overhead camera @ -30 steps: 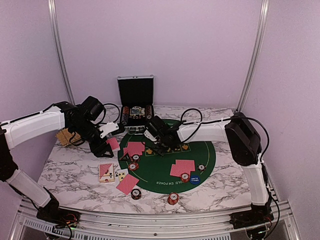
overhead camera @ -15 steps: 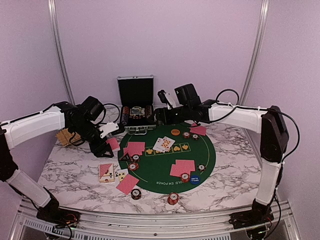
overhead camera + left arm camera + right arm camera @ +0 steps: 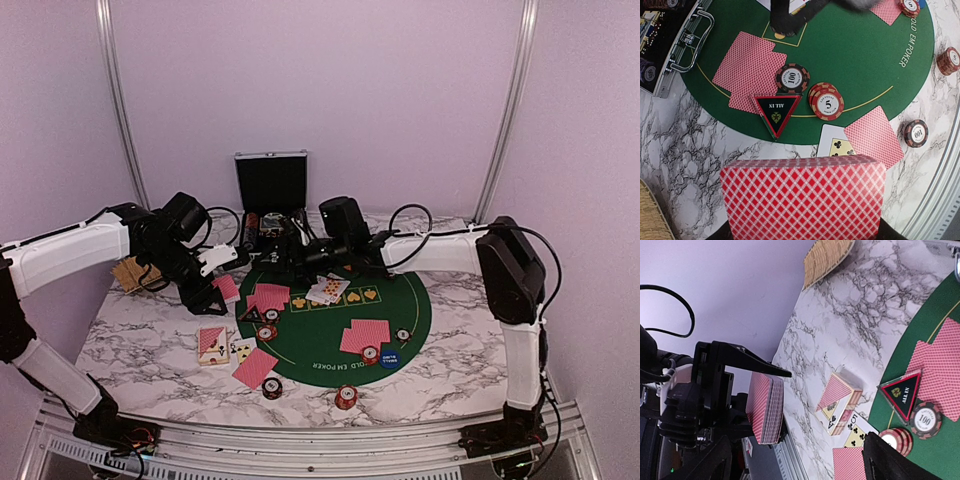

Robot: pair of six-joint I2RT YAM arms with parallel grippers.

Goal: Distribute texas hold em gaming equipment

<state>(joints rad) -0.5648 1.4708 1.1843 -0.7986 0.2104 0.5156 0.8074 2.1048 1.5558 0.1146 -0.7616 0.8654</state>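
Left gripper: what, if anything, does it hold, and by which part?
The left gripper holds a red-backed card deck, pinched across two opposite edges.

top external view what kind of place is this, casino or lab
Probably a robotics lab cell, not a casino: two white robot arms, bare lilac walls with aluminium frame posts, and a round green mat printed HOLD EM POKER.

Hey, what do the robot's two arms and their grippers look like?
They match: the left arm and right arm have smooth white shells on the long links and bulky black joint housings. Thin black cables loop loosely outside them. The left gripper has flat black fingers on a white mount. No markings are visible.
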